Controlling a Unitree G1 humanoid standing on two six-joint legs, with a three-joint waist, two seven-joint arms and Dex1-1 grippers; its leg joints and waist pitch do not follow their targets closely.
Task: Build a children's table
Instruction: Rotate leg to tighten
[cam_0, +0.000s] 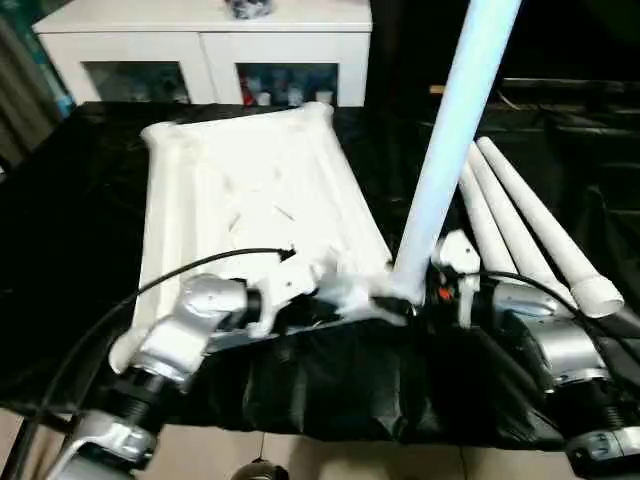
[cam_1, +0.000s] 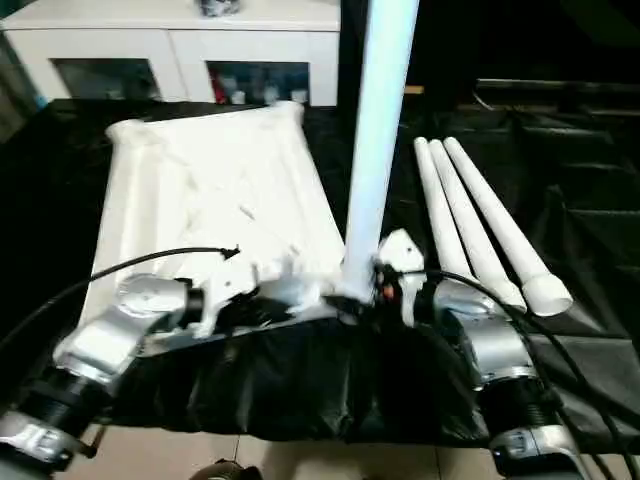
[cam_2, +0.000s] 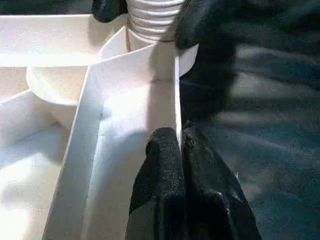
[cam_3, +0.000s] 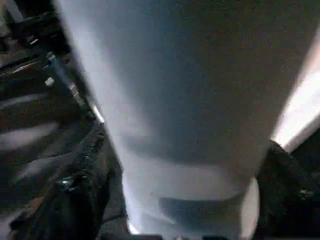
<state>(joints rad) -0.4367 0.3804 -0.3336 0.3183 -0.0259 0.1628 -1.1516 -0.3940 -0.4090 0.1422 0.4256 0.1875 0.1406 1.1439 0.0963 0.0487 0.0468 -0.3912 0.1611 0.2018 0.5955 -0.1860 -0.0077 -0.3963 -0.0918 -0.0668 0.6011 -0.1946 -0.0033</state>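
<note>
Left eye view looks down on a big table with a black sheet over it. The sheet is wrinkly and hangs over the near edge. Behind the table stands a white cabinet with glass doors, and small coloured things sit inside it. The rest of the room at the back is dark. A bit of pale floor shows under the near edge.

On the black sheet lies the white table top, flipped over so its ribs face up. It fills the middle and left part of the sheet.

One long white leg stands up tall at the near right corner of the top. Its low end, with rings on it, sits right at the round hole in that corner, as the left wrist view shows. Three more white legs lie side by side on the sheet, just to the right of the top.

The right pincer holds the standing leg near its low end, one black finger on each side of it.

The left pincer is squeezed tight on the thin side wall of the top at the near edge, close to the leg's corner. Its black fingers press on both sides of that wall.
</note>
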